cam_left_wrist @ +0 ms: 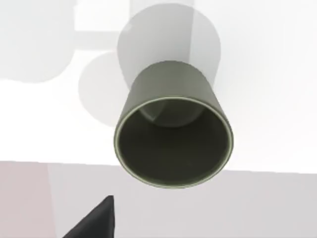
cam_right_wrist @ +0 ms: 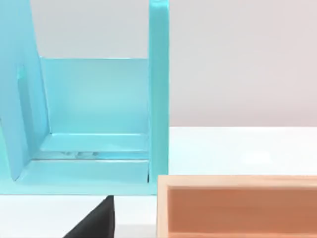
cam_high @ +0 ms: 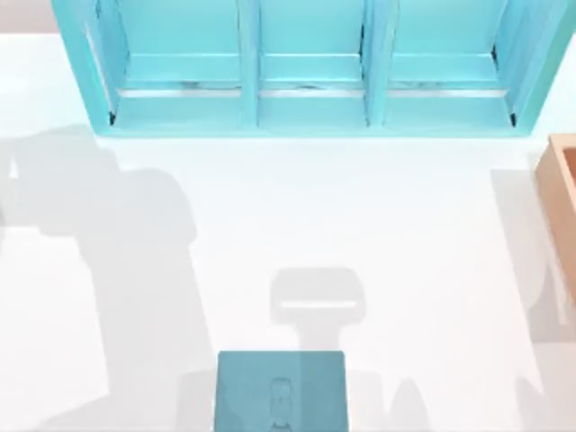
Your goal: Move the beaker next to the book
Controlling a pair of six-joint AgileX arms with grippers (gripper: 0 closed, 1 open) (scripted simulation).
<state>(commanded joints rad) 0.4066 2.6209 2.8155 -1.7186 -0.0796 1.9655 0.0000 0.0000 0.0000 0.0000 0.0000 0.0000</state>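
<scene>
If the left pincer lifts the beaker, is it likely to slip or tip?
The beaker looks smooth and plain-sided, so it may slip in a light grip. It widens toward its open rim, so a squeeze could push it downward. It seems hollow and thin-walled, probably light.

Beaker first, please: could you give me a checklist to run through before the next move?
1. Beaker ahead of left wrist camera, mouth toward it: ok.
2. Left end effector grip on beaker: cannot tell.
3. Book lying flat, low middle of top view: ok.
4. Table bare beside book: ok.
5. Beaker beside book: not ok.
6. Right end effector by shelf and orange box, off the book: ok.
</scene>
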